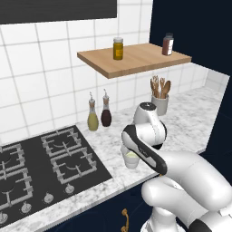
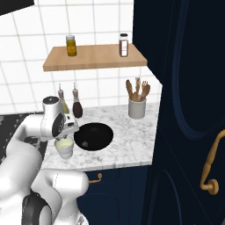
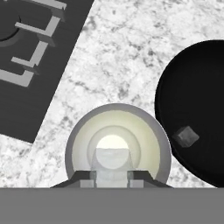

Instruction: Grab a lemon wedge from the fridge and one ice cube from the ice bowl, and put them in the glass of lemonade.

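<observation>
The glass of lemonade [image 3: 116, 140] stands on the marble counter, seen from straight above, with pale yellow liquid inside. My gripper [image 3: 112, 176] hangs just over its mouth, shut on a small translucent ice cube [image 3: 112, 162] held between the fingertips. The black ice bowl [image 3: 194, 109] sits right beside the glass and holds another ice cube [image 3: 186, 136]. From the base, the glass [image 2: 64, 148] shows under my hand, next to the bowl [image 2: 93, 135]; my arm partly hides the glass [image 1: 131, 159]. The lemon wedge is hidden and the fridge is out of view.
A black gas hob [image 1: 45, 158] lies left of the glass. Oil and vinegar bottles [image 1: 99, 117] stand by the tiled wall, and a white crock of wooden utensils [image 1: 159, 103] further right. A wooden shelf [image 1: 136, 59] with two jars hangs above. Tall navy cabinets [image 2: 189, 110] close off the right.
</observation>
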Available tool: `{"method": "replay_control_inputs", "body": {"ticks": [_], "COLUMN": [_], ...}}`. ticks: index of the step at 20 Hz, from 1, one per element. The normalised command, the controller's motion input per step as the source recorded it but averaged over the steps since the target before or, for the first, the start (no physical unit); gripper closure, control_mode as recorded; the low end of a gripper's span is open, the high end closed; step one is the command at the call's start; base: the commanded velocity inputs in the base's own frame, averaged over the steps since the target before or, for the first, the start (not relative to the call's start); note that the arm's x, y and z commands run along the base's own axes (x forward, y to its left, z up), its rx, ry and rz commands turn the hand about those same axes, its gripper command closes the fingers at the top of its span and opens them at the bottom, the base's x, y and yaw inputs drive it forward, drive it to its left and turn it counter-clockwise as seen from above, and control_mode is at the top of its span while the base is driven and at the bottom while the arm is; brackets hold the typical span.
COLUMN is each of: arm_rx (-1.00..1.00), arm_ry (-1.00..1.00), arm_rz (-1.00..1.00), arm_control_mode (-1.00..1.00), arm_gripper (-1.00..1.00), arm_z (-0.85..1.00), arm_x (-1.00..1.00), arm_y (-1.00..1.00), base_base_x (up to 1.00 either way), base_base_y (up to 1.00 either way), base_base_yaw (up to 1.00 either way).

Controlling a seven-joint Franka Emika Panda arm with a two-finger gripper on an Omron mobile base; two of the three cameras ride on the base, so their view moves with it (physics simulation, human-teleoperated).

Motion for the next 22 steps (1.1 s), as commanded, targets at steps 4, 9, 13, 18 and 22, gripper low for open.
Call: {"method": "replay_control_inputs", "body": {"ticks": [4, 9, 13, 18, 22], "arm_rx": [0.0, 0.0, 0.04, 0.17, 0.19], "arm_ry": [0.0, 0.0, -0.02, -0.02, -0.06], "arm_rz": [0.0, 0.0, 0.0, 0.0, 0.0], "arm_control_mode": [-1.0, -1.0, -1.0, -1.0, -1.0], "arm_gripper": [-1.0, -1.0, -1.0, -1.0, -1.0], "arm_z": [-0.01, 0.04, 0.26, 0.39, 0.4], "arm_x": [0.0, 0.0, -0.05, -0.04, -0.13], "arm_y": [0.0, 0.0, 0.0, -0.32, -0.23], "base_base_x": [0.0, 0.0, 0.0, 0.0, 0.0], "base_base_y": [0.0, 0.0, 0.0, 0.0, 0.0], "base_base_yaw": [0.0, 0.0, 0.0, 0.0, 0.0]}}
